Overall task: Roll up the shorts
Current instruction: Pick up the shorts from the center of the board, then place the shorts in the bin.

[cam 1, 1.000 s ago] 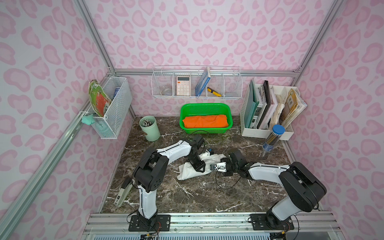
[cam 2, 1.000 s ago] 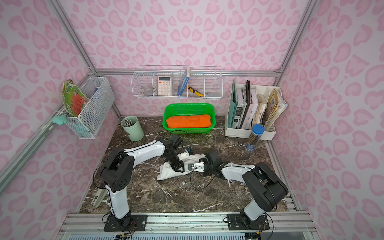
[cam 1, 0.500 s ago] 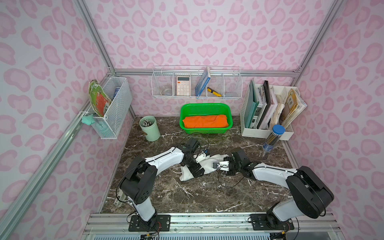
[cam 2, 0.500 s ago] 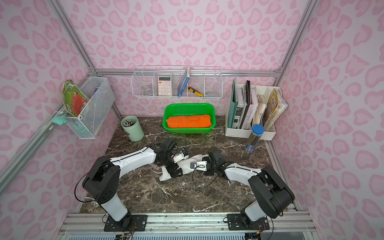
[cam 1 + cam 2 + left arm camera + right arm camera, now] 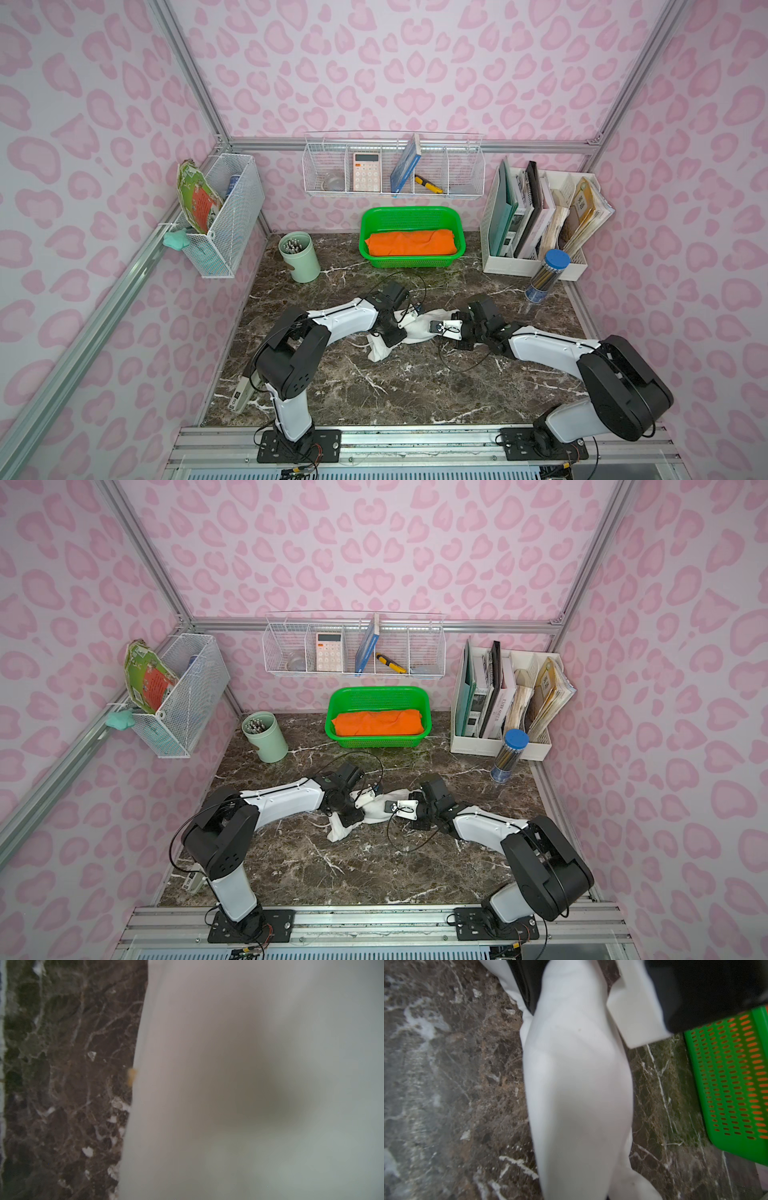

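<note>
In basket (image 5: 409, 261), cloth (image 5: 411, 243); on surface (image 5: 415, 386), shorts (image 5: 419, 332) beneath right end effector (image 5: 437, 327), pressed together, and left end effector (image 5: 394, 336), grip untellable.

Both arms bend down low, and their tips meet at the shorts (image 5: 415, 332). The left arm (image 5: 345, 320) reaches in from the left side of the shorts, with its elbow up and its wrist turned down. The left gripper (image 5: 394, 336) is down at table level at the shorts, toward their left end. Its jaws are hidden, so how they stand cannot be told. The right arm (image 5: 548, 345) stretches in low from the right side. The right gripper (image 5: 431, 330) is closed tight and touches the right end of the shorts.
</note>
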Controlling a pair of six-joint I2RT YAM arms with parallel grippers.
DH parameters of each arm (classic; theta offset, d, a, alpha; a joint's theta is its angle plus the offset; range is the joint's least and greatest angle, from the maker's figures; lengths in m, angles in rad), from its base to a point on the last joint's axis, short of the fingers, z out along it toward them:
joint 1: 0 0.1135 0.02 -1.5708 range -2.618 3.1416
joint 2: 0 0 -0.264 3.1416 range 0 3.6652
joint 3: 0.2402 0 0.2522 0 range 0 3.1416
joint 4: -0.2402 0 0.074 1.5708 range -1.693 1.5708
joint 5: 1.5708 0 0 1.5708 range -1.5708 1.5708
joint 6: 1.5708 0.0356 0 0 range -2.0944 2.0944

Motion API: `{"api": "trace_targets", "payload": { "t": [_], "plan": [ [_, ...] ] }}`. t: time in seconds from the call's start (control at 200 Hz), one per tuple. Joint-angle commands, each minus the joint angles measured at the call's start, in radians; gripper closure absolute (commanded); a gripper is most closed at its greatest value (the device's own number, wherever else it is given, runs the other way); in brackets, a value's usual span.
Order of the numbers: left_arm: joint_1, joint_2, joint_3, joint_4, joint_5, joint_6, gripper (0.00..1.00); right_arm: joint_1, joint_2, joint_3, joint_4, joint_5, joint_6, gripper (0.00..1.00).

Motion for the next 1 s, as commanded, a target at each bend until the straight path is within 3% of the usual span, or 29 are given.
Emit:
{"api": "trace_targets", "payload": {
  "t": [0.0,0.04,0.21,0.385,0.495,0.71,0.86,0.995],
  "plan": [
    [0.009,0.005,0.013,-0.083,-0.052,-0.012,0.92,-0.030,0.006,0.033,-0.014,-0.006,0.050,1.00],
    [0.017,-0.003,0.034,-0.087,-0.071,-0.004,1.00,-0.042,0.014,0.057,-0.023,-0.001,0.054,1.00],
    [0.074,-0.031,0.173,-0.018,-0.243,0.095,1.00,-0.086,0.052,0.210,-0.008,0.103,0.057,1.00],
    [0.131,0.009,0.368,0.265,-0.463,0.283,1.00,-0.143,0.108,0.422,0.041,0.207,0.027,1.00],
    [0.161,0.067,0.480,0.438,-0.522,0.394,1.00,-0.165,0.169,0.572,0.017,0.240,-0.015,1.00],
    [0.236,0.156,0.552,0.687,-0.455,0.465,1.00,-0.171,0.314,0.758,0.101,0.343,-0.145,1.00],
    [0.284,0.243,0.548,0.759,-0.388,0.461,1.00,-0.169,0.473,0.877,0.168,0.480,-0.245,1.00],
    [0.317,0.294,0.528,0.767,-0.310,0.426,1.00,-0.169,0.584,0.943,0.202,0.531,-0.311,1.00]
  ]
}}
